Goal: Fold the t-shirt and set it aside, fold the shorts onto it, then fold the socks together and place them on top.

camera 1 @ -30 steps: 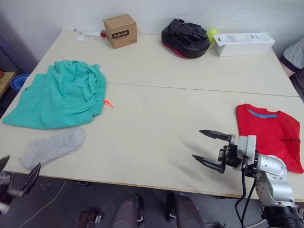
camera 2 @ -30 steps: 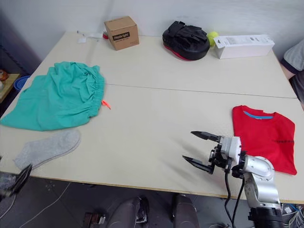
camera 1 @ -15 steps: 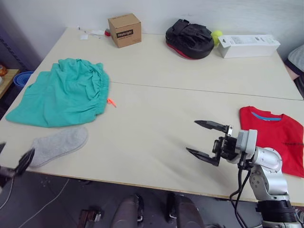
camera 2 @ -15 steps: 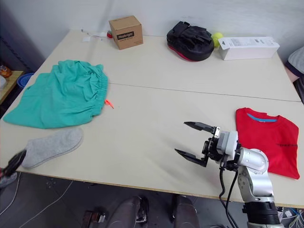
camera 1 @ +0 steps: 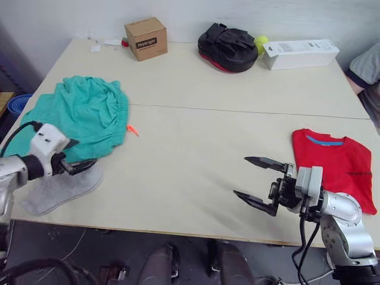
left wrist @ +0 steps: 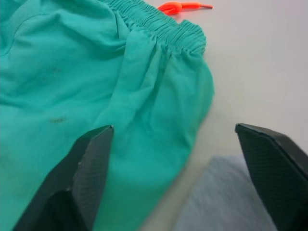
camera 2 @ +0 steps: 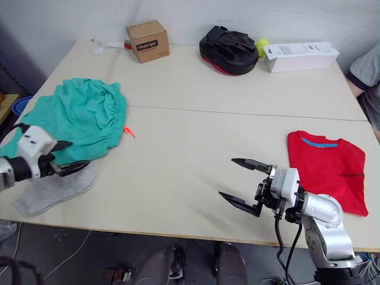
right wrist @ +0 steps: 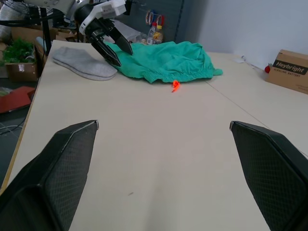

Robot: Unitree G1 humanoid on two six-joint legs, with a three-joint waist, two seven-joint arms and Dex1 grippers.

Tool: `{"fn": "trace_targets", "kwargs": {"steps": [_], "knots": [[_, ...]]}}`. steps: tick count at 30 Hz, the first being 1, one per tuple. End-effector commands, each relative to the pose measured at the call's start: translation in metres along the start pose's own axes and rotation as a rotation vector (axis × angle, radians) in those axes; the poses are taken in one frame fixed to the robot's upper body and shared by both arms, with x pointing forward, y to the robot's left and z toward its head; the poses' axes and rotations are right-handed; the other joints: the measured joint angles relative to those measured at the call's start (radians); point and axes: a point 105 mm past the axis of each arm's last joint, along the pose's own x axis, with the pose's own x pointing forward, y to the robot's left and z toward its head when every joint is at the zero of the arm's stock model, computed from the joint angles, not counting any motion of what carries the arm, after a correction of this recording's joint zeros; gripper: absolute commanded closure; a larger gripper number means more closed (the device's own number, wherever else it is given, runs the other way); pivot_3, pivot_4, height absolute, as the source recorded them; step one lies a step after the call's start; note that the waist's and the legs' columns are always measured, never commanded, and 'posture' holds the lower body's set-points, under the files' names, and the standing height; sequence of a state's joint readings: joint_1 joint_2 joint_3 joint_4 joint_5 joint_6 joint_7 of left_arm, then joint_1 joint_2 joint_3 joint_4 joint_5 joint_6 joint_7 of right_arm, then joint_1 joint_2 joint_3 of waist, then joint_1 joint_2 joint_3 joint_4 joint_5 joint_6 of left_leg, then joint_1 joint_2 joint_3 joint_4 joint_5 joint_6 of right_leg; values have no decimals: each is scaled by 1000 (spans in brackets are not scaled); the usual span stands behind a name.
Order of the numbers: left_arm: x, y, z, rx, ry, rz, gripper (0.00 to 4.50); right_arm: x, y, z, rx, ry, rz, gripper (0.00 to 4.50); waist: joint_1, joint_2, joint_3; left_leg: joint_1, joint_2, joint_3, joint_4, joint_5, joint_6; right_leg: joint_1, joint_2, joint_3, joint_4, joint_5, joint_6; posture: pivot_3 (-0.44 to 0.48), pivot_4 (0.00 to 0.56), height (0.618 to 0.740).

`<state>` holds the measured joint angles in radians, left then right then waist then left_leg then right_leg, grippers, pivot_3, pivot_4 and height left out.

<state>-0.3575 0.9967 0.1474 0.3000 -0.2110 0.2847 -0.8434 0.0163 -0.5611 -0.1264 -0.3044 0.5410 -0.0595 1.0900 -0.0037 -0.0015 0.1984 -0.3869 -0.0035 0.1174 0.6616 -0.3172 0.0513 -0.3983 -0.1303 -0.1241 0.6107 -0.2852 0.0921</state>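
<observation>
I see the bench [camera 1: 196, 142] with the teal shorts [camera 1: 77, 116] spread at its left and the folded red t-shirt [camera 1: 332, 163] at its right. The grey socks [camera 1: 56, 190] lie just below the shorts. My left hand [camera 1: 80, 166] hovers there, fingers apart; my right hand [camera 1: 258, 181] is spread wide over bare bench.

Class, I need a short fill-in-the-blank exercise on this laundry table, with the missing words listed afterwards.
1. The t-shirt is coloured ____.
2. The drawstring of the shorts is coloured ____.
3. The left tool hangs over the shorts and the grey ____.
4. The right tool has its fingers ____ above the bare table.

Missing words: red; orange; socks; open
</observation>
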Motion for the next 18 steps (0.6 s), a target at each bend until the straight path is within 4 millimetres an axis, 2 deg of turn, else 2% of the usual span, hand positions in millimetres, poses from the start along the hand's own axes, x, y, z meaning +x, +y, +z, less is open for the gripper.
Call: {"fn": "trace_targets", "kwargs": {"steps": [1, 3, 5, 10, 11, 14, 18], "knots": [[12, 11, -10, 30, 52, 16, 1494, 1, 1, 7, -5, -3, 15, 0, -1, 0, 0, 0, 0, 0, 0, 1, 0, -1, 0, 0, 1, 0, 0, 0, 150, 740], [23, 8, -21, 10, 94, -20, 2058, 0, 2, 3, 3, 18, 31, 0, 1, 0, 0, 0, 0, 2, 0, 1, 0, -1, 0, 0, 2, 0, 0, 0, 150, 740], [31, 15, -20, -8, 80, 1, 2699, -2, -2, 1, 1, 20, 1, 0, 3, -1, -1, 0, 0, 3, 1, 4, 5, -1, 0, 1, 3, 0, 0, 0, 150, 740], [44, 26, 10, -8, -15, -28, 4333, -12, -8, -2, -4, 43, -33, 0, 13, -3, -1, 0, -1, 2, 4, 3, 4, -1, -3, 1, 4, 0, 0, 0, 150, 740], [47, 28, 20, 6, -51, -28, 4488, -15, -8, -3, -8, 48, -42, 0, 14, -4, -1, 0, -1, 2, 4, 3, 4, -1, -3, 0, 4, 0, 0, 0, 150, 740], [54, 18, 52, -2, -173, -152, 4488, -19, -11, -5, -24, 58, -63, 0, 25, -6, -1, -2, -1, 2, 5, 4, 5, -3, -3, 0, 6, 0, 1, 0, 150, 740], [74, 2, 123, 181, -306, -242, 4488, -27, -17, -7, -53, 75, -92, 0, 32, -9, 1, -5, -2, 3, 7, 7, 10, -4, -2, -3, 7, 0, 1, 0, 150, 740]]}}
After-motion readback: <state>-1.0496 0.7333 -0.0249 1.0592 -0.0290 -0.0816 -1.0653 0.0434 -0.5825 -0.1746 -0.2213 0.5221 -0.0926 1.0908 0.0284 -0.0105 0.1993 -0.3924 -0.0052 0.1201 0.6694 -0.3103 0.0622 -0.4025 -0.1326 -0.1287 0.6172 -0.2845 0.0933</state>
